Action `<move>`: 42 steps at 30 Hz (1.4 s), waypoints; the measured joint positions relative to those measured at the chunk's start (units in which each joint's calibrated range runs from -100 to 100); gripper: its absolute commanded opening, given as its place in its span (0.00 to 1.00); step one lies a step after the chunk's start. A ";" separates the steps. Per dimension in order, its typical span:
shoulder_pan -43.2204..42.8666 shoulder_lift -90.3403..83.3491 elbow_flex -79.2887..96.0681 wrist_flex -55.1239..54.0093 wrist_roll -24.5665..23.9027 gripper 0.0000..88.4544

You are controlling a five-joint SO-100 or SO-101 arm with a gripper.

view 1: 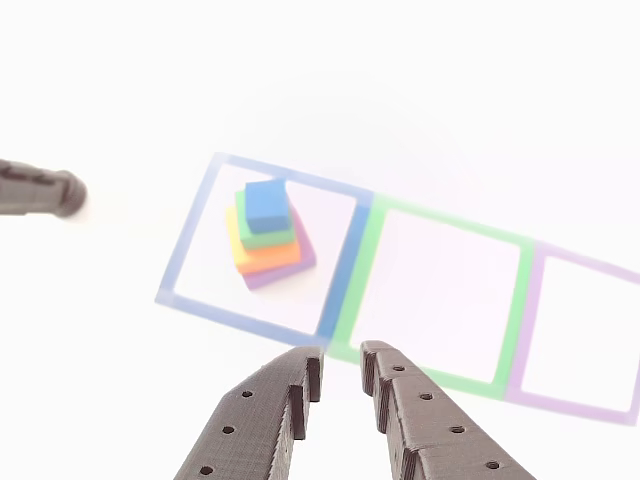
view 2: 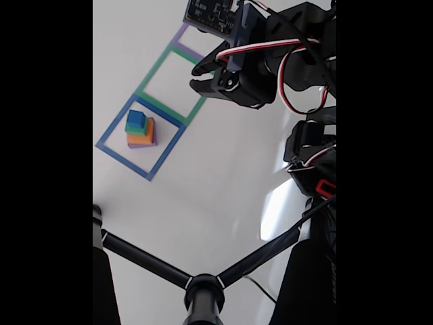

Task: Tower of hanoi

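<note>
The claw [view 1: 342, 362] hung above the white surface [view 1: 420, 90] with its two dark fingers [view 1: 265, 415] a little apart and nothing between them. In the other view the tips sat just over the near edge where the blue square [view 1: 185, 262] met the green square [view 1: 368, 255]. In the fixed view the claw [view 2: 197, 84] hovered over the green square [view 2: 150, 73], with red and white wires [view 2: 284, 47] looping across the black arm [view 2: 298, 34] behind it.

Beyond the tips, inside the blue outline, stood the stack of blocks [view 1: 268, 237]: a purple one at the bottom, then orange, then green, with a small blue block [view 1: 267, 205] on top, each turned slightly from the one beneath. The stack [view 2: 141, 130] rested well clear of the claw, toward the far side of its square [view 2: 122, 152].

The green square and the purple square [view 1: 530, 300] next to it lay in a row with the blue. A dark rod end [view 1: 40, 190] poked in at the left edge of the other view. In the fixed view a black stand [view 2: 203, 291] with spreading legs crossed the foreground.
</note>
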State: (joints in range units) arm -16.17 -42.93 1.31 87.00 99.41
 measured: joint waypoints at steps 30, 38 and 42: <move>1.96 -36.05 67.45 -42.46 -86.70 0.00; 2.46 -45.17 94.95 -67.01 -108.57 0.00; 3.68 -48.71 97.48 -64.13 -115.07 0.00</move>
State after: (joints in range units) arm -12.48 -91.64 98.78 22.87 -15.67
